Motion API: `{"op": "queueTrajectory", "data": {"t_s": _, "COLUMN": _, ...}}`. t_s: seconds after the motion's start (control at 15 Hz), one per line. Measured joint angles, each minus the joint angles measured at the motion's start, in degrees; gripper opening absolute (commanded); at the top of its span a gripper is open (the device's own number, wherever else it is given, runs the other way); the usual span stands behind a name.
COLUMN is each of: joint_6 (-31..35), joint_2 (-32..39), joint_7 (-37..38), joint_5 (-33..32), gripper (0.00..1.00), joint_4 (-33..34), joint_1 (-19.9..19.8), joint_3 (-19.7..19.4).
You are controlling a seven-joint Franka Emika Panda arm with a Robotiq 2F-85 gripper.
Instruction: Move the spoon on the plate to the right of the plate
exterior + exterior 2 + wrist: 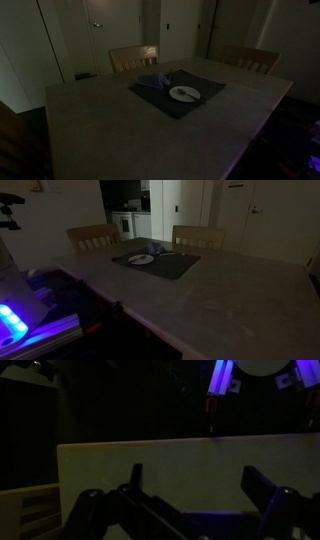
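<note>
A white plate (194,96) lies on a dark placemat (205,84) at the far middle of the table. A spoon (183,94) lies across the plate as a thin dark line. The plate (141,259) and placemat (170,266) show in both exterior views; so does the spoon. My gripper (200,485) shows only in the wrist view. It is open and empty, hovering over the pale tabletop (180,460) near the table's edge, far from the plate.
A bluish crumpled thing (152,82) lies on the placemat beside the plate. Two wooden chairs (133,58) (250,60) stand behind the table. The room is dark. Purple-blue lights glow at the robot's side (12,320).
</note>
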Motion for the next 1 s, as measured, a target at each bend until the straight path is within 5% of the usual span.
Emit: {"op": "queueTrajectory", "data": {"t_s": 1.0, "joint_6": 7.7, "joint_2": 8.8, "joint_7": -1.9, "joint_5": 5.2, "gripper": 1.0, "joint_4": -1.6, "joint_1": 10.0, "joint_3": 2.4}}
